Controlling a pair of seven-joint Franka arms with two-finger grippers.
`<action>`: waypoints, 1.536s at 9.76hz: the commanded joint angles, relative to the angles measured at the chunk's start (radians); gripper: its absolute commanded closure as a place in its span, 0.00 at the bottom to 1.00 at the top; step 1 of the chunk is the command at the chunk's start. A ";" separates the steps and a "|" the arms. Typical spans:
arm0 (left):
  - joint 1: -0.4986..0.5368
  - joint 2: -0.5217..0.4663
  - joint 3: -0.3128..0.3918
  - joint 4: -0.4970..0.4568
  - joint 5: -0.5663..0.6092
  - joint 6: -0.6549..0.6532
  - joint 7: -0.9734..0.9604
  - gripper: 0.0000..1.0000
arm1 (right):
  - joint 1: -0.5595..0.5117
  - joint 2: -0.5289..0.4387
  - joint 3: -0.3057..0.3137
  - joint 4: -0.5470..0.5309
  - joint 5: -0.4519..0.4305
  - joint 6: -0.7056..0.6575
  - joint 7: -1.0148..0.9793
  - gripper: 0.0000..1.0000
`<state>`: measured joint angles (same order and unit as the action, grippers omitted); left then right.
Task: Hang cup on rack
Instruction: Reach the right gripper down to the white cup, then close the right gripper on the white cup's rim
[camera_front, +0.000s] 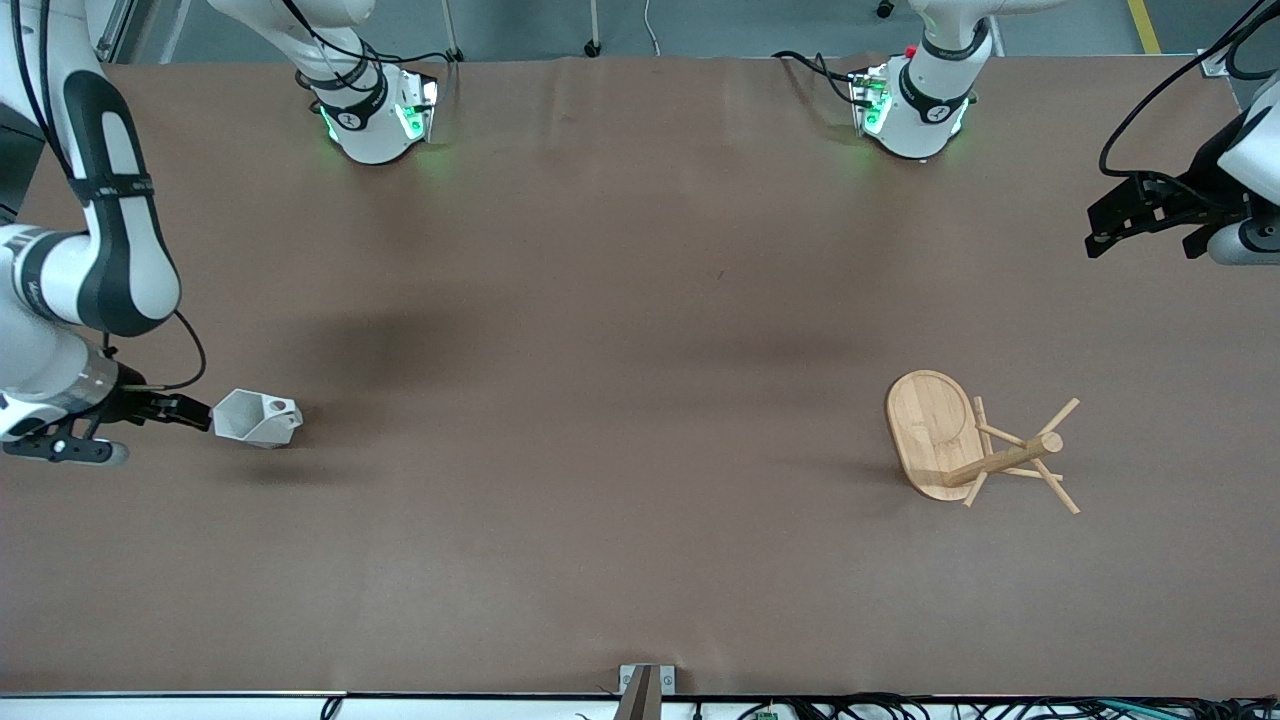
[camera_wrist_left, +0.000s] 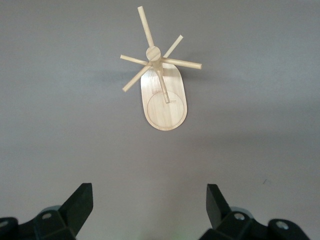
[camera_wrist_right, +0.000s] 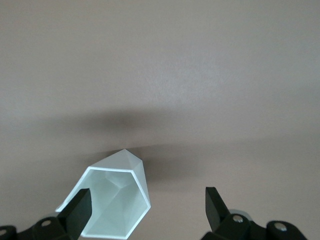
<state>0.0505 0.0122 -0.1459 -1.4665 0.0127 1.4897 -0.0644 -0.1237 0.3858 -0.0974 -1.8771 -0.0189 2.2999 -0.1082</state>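
The white faceted cup (camera_front: 256, 419) lies on its side on the table at the right arm's end, its handle (camera_front: 281, 407) up and its hexagonal rim toward my right gripper (camera_front: 192, 413). That gripper is open and still well above the cup. In the right wrist view one finger (camera_wrist_right: 79, 209) overlaps the edge of the cup (camera_wrist_right: 114, 200) and the other finger stands clear of it. The bamboo rack (camera_front: 975, 445) stands on its oval base toward the left arm's end and also shows in the left wrist view (camera_wrist_left: 163, 95). My left gripper (camera_front: 1140, 238) is open, empty and raised, and it waits.
Brown paper covers the table. The two arm bases (camera_front: 375, 110) (camera_front: 915, 100) stand along the edge farthest from the front camera. A small metal bracket (camera_front: 645, 685) sits at the nearest edge.
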 joint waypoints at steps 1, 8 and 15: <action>0.006 0.005 0.000 -0.012 0.003 -0.040 0.006 0.00 | -0.027 -0.008 0.019 -0.094 -0.010 0.097 -0.008 0.00; 0.002 0.008 -0.009 -0.018 0.006 -0.039 0.005 0.00 | -0.022 0.013 0.024 -0.151 -0.010 0.162 -0.010 0.63; 0.002 0.017 -0.009 -0.018 0.006 -0.028 -0.003 0.00 | -0.022 -0.019 0.024 -0.145 0.000 0.138 0.001 0.99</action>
<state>0.0519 0.0165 -0.1517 -1.4676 0.0127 1.4606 -0.0641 -0.1278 0.3961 -0.0854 -2.0095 -0.0136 2.4467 -0.1110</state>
